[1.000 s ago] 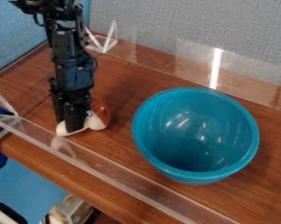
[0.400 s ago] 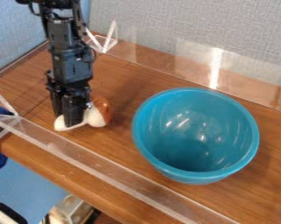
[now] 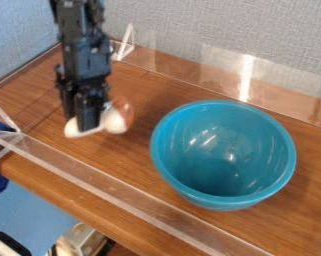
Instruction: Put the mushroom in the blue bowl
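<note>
Your hand is clamped on the mushroom, fingers closed tight against it, and the toy hangs clear of the bench, with a gap showing beneath it. The reddish-brown cap sticks out toward the right of the fingers and the cream stem toward the lower left, so the mushroom lies roughly sideways in the grip, not upright.

What matters for your next move is where the blue bowl sits from the hand: it lies to the right and a little nearer the camera, well apart from the mushroom, with bare wood between them. Its near rim faces you, and its opening is wide and empty, several times broader than the toy.

You probably need a sideways carry to the right, at a height that clears the rim, before you let go. Because the cap leads on the bowl side, I judge it will cross the rim first. A low clear wall runs along the front edge, so keep the path behind it.
</note>
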### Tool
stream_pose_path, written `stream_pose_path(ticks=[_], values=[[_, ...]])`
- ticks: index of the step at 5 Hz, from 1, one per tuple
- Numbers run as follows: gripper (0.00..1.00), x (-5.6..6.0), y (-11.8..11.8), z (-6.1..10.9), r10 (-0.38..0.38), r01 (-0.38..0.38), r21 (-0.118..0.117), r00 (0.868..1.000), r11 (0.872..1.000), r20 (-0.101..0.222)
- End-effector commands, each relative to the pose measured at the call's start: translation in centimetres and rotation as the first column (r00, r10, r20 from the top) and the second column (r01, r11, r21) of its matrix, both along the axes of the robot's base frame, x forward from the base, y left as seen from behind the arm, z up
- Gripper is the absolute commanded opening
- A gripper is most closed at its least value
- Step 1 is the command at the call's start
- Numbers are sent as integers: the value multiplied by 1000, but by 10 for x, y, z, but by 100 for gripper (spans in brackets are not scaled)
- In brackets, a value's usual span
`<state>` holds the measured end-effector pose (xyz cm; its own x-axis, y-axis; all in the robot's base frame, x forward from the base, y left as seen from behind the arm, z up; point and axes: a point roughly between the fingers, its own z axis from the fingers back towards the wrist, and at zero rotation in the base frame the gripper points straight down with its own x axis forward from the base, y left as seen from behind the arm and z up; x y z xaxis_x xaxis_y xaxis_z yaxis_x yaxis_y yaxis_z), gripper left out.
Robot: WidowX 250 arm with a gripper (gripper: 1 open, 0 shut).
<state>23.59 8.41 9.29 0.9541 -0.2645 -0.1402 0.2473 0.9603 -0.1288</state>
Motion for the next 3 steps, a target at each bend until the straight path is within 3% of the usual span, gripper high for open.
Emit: stream_pose_path(ticks=[1,2,3], values=[[0,12,-20,52,-9,5,41,995,999,95],[0,26,-53,70,-44,39,49,994,998,105],[0,41,-93,65,-92,89,39,991,995,95]])
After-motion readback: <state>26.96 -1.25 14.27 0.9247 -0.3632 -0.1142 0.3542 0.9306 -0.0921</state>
